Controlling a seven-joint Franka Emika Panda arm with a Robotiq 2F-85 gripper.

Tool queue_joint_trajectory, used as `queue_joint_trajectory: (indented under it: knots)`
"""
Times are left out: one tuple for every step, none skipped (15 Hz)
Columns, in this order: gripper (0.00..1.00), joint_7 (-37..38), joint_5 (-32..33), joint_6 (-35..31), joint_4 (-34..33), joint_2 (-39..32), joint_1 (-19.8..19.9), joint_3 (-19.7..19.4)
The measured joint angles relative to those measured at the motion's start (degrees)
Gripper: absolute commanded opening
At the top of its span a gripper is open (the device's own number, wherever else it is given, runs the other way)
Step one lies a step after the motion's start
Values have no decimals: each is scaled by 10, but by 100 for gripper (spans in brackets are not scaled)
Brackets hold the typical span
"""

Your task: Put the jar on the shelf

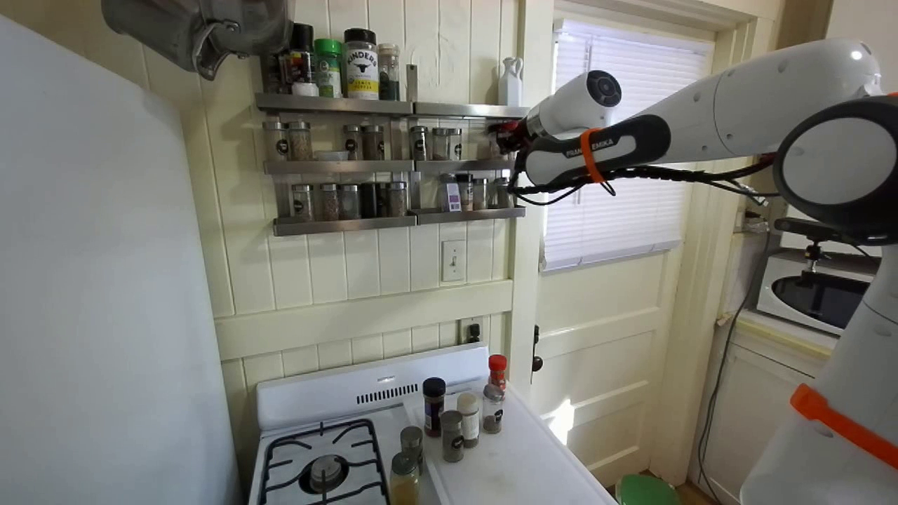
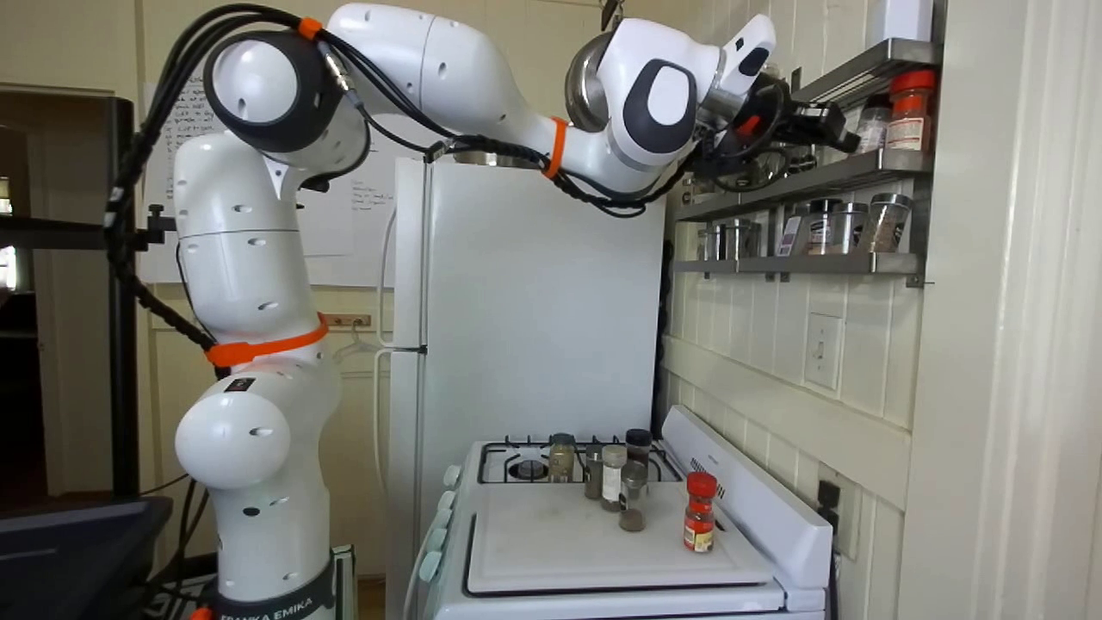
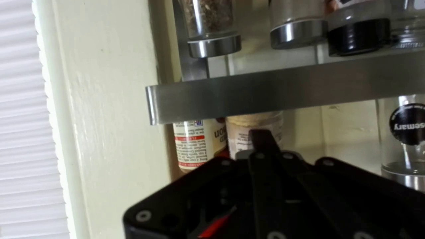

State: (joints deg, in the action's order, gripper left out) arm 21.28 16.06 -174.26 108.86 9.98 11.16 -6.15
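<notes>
Pale-labelled jar [image 3: 241, 138]: steel spice rack [image 1: 463, 165], middle tier, right end.
Claw [image 3: 261, 134], fingers together, in front; front rail [image 3: 282, 92] hides jar's base; red-capped shaker [image 2: 909, 116] just right; seasoning jars [image 1: 452, 436] on stove [image 1: 316, 396] below.

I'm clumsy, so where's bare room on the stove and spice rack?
Stove: the white cover between the jar cluster and the knobs. Rack: the gap between the rosemary jar and the pale jar behind the pincer. Crowded: that cluster beside the burner.

And there, on the middle tier of the silver metal shelf [image 3: 282, 94], a pale-labelled jar [image 3: 242, 134] is seen upright, its base hidden by the front rail.
</notes>
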Motion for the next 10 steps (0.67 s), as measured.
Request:
queue_joint_trajectory:
  knots:
    - [0, 0, 0, 0, 0, 0, 0, 0]
    - [0, 0, 0, 0, 0, 0, 0, 0]
    - [0, 0, 0, 0, 0, 0, 0, -1]
    - [0, 0, 0, 0, 0, 0, 0, -1]
    - [0, 0, 0, 0, 0, 0, 0, -1]
    - [0, 0, -1, 0, 0, 0, 0, -1]
    - [0, 0, -5, 0, 0, 0, -1, -1]
    - [0, 0, -10, 1, 0, 0, -1, -1]
    - [0, 0, -17, 4, 0, 1, -3, -1]
    - [0, 0, -22, 7, 0, 1, -4, -1]
